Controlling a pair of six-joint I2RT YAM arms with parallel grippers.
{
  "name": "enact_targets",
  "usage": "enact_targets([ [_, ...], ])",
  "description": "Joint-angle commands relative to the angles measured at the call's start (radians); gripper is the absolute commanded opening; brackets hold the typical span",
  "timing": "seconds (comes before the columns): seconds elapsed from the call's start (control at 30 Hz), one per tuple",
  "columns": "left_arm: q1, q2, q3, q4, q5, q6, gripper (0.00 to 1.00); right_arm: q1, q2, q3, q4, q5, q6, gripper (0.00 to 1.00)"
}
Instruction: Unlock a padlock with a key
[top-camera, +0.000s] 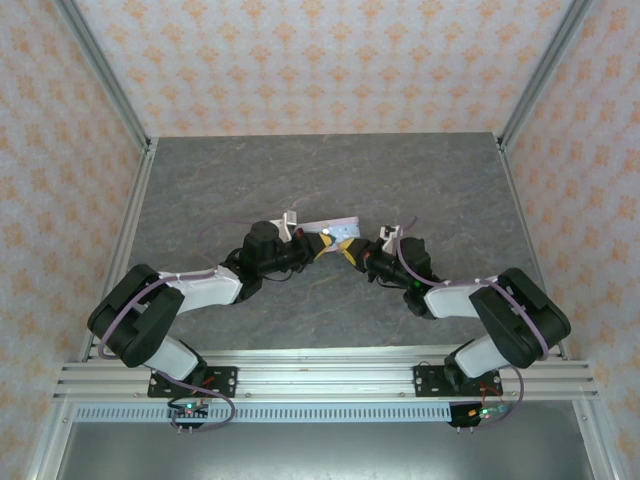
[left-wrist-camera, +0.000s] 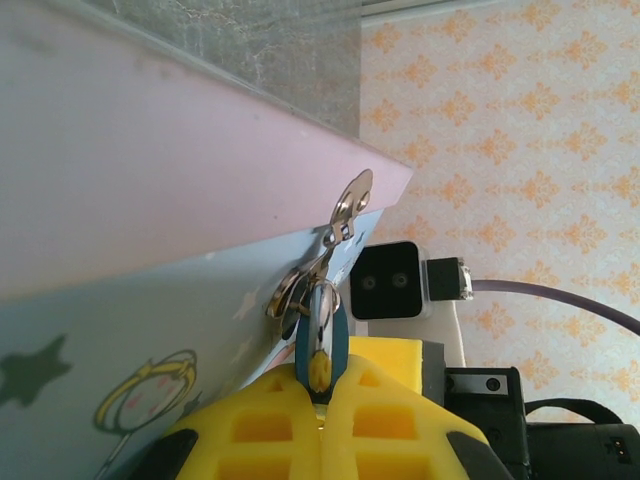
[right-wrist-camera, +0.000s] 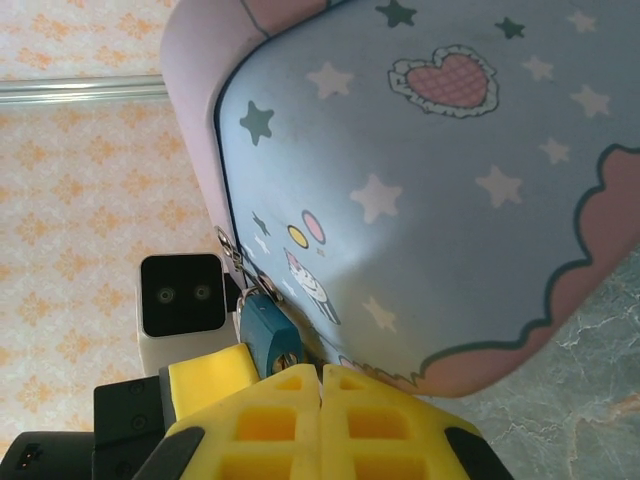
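Tiny blue-bodied metal padlock (left-wrist-camera: 335, 335): likely light, rigid, slick; best pinched across flat faces. Clamped in left gripper (left-wrist-camera: 322, 385), beside tight-closed right gripper (right-wrist-camera: 320, 375).

The tin (top-camera: 338, 228) sat just on the near side of the worktop's (top-camera: 300, 170) middle, between the two tools. The left tool (top-camera: 322, 248) was at its near-left and the right tool (top-camera: 349, 256) at its near-right. The padlock (right-wrist-camera: 268, 338) hung from the hasp (left-wrist-camera: 352, 203) on the tin's edge, between the left tool's tips.
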Motion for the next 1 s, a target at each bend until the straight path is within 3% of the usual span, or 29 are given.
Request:
enact_targets([
  [0.0,-0.013,-0.027,-0.004,0.091,0.082,0.03,0.0,0.018,0.035,-0.011,0.085,0.02,0.108,0.0],
  [0.37,-0.013,-0.032,-0.01,0.091,0.076,0.03,0.0,0.135,0.05,0.066,0.089,0.079,0.18,0.0],
  [0.97,-0.012,-0.071,-0.027,0.034,0.036,0.047,0.0,0.063,-0.017,-0.006,-0.097,0.08,0.036,0.0],
])
